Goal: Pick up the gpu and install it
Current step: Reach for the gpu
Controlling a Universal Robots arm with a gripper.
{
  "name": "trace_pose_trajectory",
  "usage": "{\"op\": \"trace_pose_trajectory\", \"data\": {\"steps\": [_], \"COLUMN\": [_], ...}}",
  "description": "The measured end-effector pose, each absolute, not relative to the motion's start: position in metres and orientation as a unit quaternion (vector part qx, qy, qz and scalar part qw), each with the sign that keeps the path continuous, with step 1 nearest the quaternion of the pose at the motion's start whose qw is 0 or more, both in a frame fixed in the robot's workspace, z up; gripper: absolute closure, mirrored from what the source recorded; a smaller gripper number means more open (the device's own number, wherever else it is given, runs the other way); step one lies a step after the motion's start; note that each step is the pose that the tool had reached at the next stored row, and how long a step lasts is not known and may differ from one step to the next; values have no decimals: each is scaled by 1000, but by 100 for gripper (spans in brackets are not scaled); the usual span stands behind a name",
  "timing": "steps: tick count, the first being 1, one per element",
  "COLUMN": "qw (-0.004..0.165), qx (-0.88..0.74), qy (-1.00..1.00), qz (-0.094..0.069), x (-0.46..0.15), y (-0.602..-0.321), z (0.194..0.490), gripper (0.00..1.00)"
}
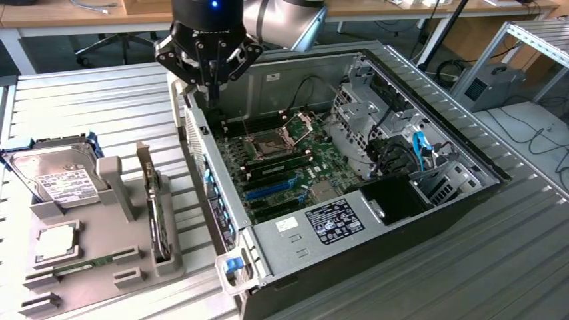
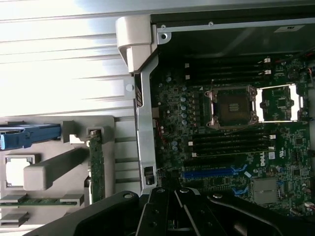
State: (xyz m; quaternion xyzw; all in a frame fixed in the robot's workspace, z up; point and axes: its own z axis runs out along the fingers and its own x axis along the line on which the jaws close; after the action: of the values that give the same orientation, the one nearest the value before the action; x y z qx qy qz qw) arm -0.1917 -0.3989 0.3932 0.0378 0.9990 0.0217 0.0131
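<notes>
The gpu (image 1: pixel 159 213) stands on its edge in a slot of the grey holder (image 1: pixel 98 267) on the exterior view's left, with its silvery bracket end pointing away. In the wrist view the gpu (image 2: pixel 96 164) shows edge-on as a thin green strip. My gripper (image 1: pixel 212 90) hangs above the far left wall of the open computer case (image 1: pixel 374 220), apart from the gpu. Its fingers are shut with nothing between them. The gripper (image 2: pixel 172 209) appears dark over the case edge in the wrist view. The motherboard's blue slot (image 1: pixel 266 190) lies bare.
A silver hard drive (image 1: pixel 58 177) in a blue frame, a processor chip (image 1: pixel 55 243) and a memory stick (image 1: pixel 84 268) also sit in the holder. The motherboard (image 2: pixel 231 137) has an open processor socket (image 2: pixel 231 105). Cables and drive cages fill the case's right side.
</notes>
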Motion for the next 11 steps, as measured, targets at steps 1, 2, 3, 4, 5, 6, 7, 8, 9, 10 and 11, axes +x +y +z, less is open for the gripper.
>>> {"op": "trace_pose_trajectory", "data": {"steps": [1, 2, 3, 4, 5, 6, 7, 8, 9, 10, 11], "qw": [13, 13, 13, 13, 13, 13, 13, 13, 13, 13, 13], "qx": [38, 38, 38, 38, 38, 38, 38, 38, 38, 38, 38], "qy": [999, 999, 999, 999, 999, 999, 999, 999, 999, 999, 999], "qz": [22, 22, 22, 22, 22, 22, 22, 22, 22, 22, 22], "x": [-192, -192, -193, -194, -194, -195, -195, -195, -196, -196, -196], "y": [-399, -399, -399, -399, -399, -399, -399, -399, -399, -399, -399], "z": [393, 393, 393, 393, 393, 393, 393, 393, 393, 393, 393], "gripper": [89, 89, 89, 89, 89, 89, 89, 89, 89, 89, 89]}}
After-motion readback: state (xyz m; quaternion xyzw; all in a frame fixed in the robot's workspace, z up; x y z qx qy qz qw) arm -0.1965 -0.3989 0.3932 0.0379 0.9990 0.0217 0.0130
